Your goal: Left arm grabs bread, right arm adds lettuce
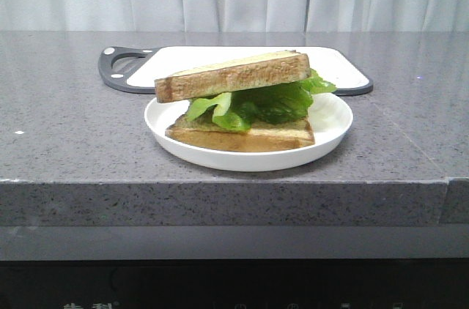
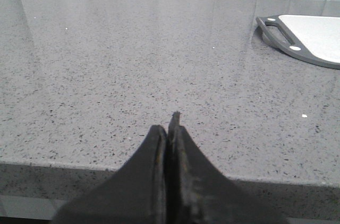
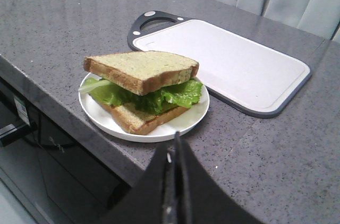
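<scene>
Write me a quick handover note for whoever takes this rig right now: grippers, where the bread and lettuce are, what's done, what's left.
Left gripper: shut, empty, over bare counter at its front edge, away from the plate.
Right gripper: shut, empty, just clear of the plate.
Bottom bread lies on the plate, lettuce on it, top bread on the lettuce, tilted.
Cutting board sits behind the plate, with nothing seen on it.
Done: sandwich is stacked.
Left: nothing apparent for this task; maybe level the top slice.
</scene>
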`<action>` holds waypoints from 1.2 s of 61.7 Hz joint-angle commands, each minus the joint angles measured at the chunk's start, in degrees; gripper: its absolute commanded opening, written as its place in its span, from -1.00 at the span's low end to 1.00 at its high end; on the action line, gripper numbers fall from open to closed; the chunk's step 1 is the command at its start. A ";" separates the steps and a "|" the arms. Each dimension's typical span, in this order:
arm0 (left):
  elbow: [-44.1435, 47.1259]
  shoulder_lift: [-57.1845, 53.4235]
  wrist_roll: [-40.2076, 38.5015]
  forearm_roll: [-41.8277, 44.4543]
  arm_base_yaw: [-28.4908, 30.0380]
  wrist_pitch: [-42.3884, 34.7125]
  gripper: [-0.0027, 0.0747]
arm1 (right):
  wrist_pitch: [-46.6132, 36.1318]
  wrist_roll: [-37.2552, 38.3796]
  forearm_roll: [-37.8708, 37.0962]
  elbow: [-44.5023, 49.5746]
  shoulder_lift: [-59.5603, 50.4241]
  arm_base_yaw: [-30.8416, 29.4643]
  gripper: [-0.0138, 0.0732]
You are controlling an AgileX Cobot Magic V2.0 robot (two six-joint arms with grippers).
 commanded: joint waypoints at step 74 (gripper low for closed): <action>0.38 -0.99 -0.51 -0.65 -0.03 -5.13 -0.98 | -19.11 8.44 -4.41 22.41 -13.79 -28.05 -0.82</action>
